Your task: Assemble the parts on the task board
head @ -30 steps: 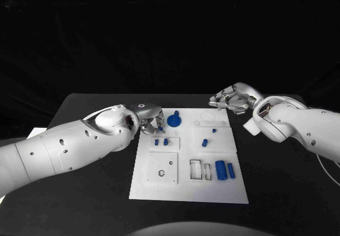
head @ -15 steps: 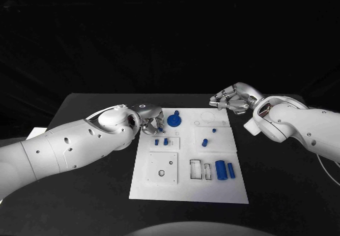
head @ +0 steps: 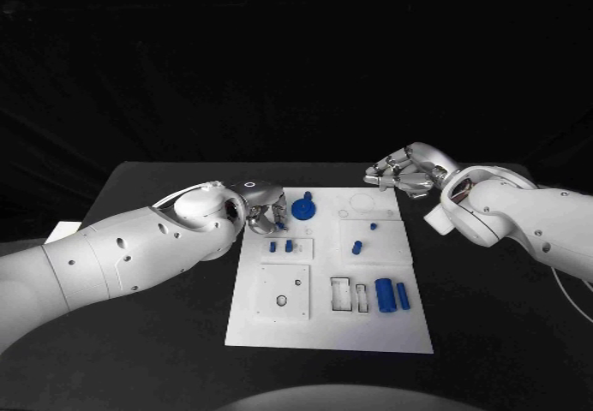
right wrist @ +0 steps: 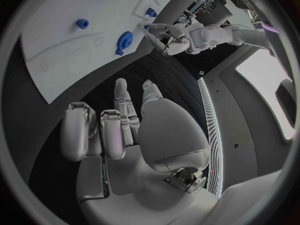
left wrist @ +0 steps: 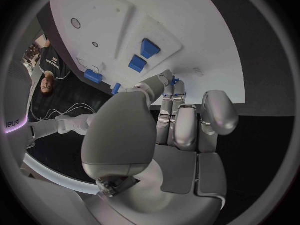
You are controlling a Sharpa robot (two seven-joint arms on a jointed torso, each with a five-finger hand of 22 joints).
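- Head view: one white task board (head: 329, 325) at mid-table (head: 161, 342). Blue parts counted: one gear (head: 304, 208) at far edge; two small blocks (head: 282, 247) left of centre; two small pegs (head: 358, 247) right of centre; two cylinders (head: 386, 295) near right edge. Left hand (head: 263, 210) at board's far left corner, fingers curled, a tiny blue piece (head: 279, 226) at fingertips. Right hand (head: 405, 172) beyond far right corner, off the board, fingers curled in, nothing held.
- Left wrist view: left hand (left wrist: 181, 122) over board (left wrist: 206, 30), a blue bit (left wrist: 175, 81) pinched at fingertips; two blocks (left wrist: 144, 55) beside.
- Right wrist view: right hand (right wrist: 119, 120) over black table, curled, empty; gear (right wrist: 125, 39) and board (right wrist: 69, 40) ahead.
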